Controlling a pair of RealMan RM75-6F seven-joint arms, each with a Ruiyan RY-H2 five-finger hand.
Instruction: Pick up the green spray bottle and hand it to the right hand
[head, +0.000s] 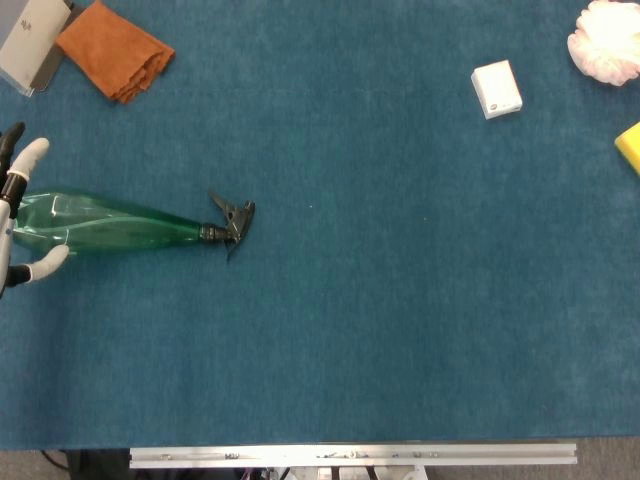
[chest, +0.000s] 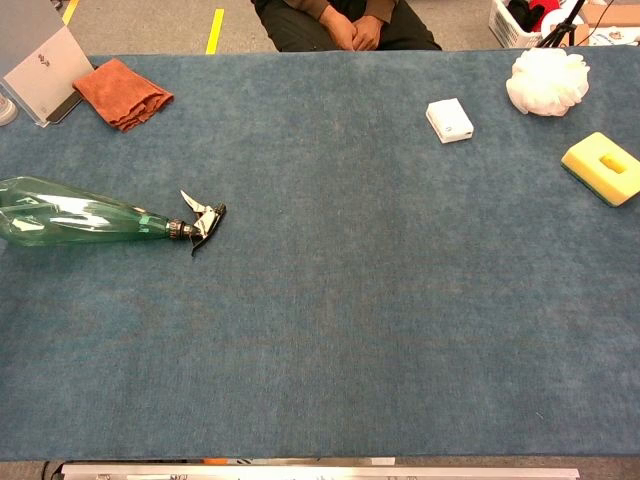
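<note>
One green spray bottle (head: 110, 225) lies on its side on the blue table (head: 400, 300), far over at the left, its base toward the left edge and its black trigger head (head: 232, 220) pointing toward the middle of the table. Around it, well apart, are one folded orange cloth (head: 115, 50) at the upper left, one pale card or stand (head: 30, 40) just beside the cloth at the corner, one small white box (head: 496, 89) right of centre near the far side, one white mesh puff (head: 605, 40) at the far right corner, and one yellow sponge (chest: 602, 166) at the right edge, of which the head view shows only a corner. The bottle is clear green plastic, long and tapering from a wide body to a narrow neck, with a dark collar where the sprayer screws on; the sprayer's nozzle and lever splay out like a small fork. Light glints along its creased side. Only one hand shows: the left hand (head: 15, 215), at the very left edge of the head view, with pale fingertips (head: 33, 152) spread above and below the base of the bottle. The fingers are apart, and whether they touch the plastic I cannot tell. The chest view shows no hand at all, and the right hand appears in neither view.
</note>
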